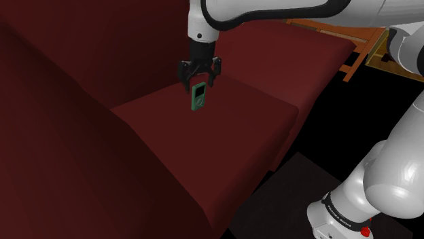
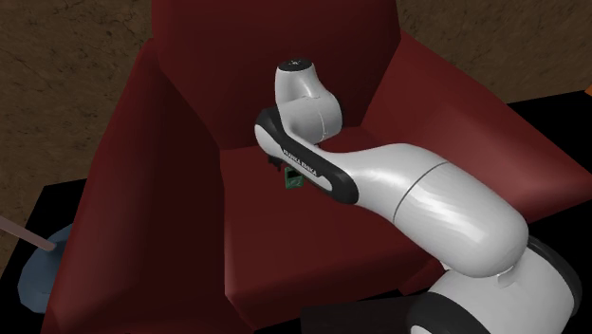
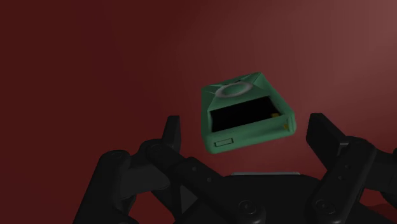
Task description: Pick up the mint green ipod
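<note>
The green ipod (image 1: pixel 198 96) stands on end, slightly tilted, over the dark red seat cushion (image 1: pixel 231 136) of an armchair. My gripper (image 1: pixel 199 84) hangs straight above it, fingers pointing down on either side of its upper end. In the wrist view the ipod (image 3: pixel 247 111) points up towards the camera, showing its black screen and grey wheel, and lies between my fingers (image 3: pixel 170 130) without touching either. The gripper (image 3: pixel 245 130) is open. In the second exterior view a corner of the ipod (image 2: pixel 294 178) peeks out from behind the arm's white forearm (image 2: pixel 417 190).
The armchair's tall backrest (image 2: pixel 275 38) and thick armrests (image 1: pixel 61 136) enclose the seat on three sides. A wooden frame (image 1: pixel 360 47) stands beyond the chair at the shoulder view's upper right. A blue object (image 2: pixel 38 270) lies on the floor beside the chair.
</note>
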Available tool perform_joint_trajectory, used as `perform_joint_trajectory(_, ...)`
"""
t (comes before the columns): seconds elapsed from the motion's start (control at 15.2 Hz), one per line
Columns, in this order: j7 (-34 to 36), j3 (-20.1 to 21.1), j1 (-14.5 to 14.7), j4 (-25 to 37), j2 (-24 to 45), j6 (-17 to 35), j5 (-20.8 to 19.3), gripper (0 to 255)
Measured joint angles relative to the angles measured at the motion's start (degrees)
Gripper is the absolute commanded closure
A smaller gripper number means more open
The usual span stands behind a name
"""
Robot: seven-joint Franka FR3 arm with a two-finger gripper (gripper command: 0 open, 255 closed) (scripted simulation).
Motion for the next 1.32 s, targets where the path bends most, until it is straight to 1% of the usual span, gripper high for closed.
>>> perform_joint_trajectory(0.13,0.0,0.0,0.0,-1.6,0.0,1.6,0.0,0)
perform_joint_trajectory(0.2,0.0,0.0,0.0,-1.8,0.1,1.8,0.0,255)
perform_joint_trajectory(0.86,0.0,0.0,0.0,-1.9,0.1,2.1,0.0,255)
perform_joint_trajectory(1.32,0.0,0.0,0.1,2.9,0.4,-2.4,-0.1,255)
